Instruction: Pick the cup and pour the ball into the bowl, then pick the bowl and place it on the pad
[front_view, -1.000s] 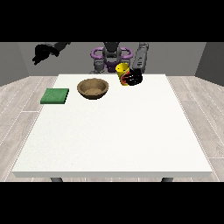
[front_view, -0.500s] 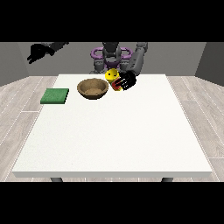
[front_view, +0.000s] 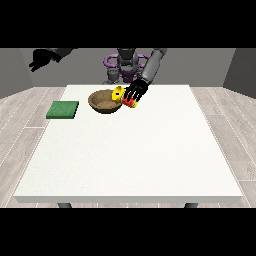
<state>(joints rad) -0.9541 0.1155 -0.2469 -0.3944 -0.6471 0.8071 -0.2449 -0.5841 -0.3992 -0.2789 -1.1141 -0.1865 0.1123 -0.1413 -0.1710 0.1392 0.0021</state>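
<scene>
Take the brown wooden bowl as your landmark; it sits toward the far edge of the large white bench, a little left of the bench's middle line.

Far to the left of the bowl and well above bench level, you see the hand at the view's left, black, raised in the air beyond the bench's far left corner. It holds nothing, and it is too small and dark for you to tell how its fingers lie.

Left of the bowl, well apart from it and near the bench's left edge, lies the flat green square pad. Nothing rests on it.

The bowl itself stands upright on the bench, its dark hollow facing up. You see nothing lying inside it.

Just right of the bowl, at its right rim, you find the yellow cup with red round its middle. It is tipped on its side, with the yellow mouth turned toward the bowl and hanging over the rim, and the yellow base pointing away to the right. The ball does not show anywhere you can make out.

The hand at the view's right is clamped on that cup: its black fingers curl round the cup's body from above and from the right side. Its grey arm rises up and to the right, back toward the robot's torso behind the bowl.
</scene>
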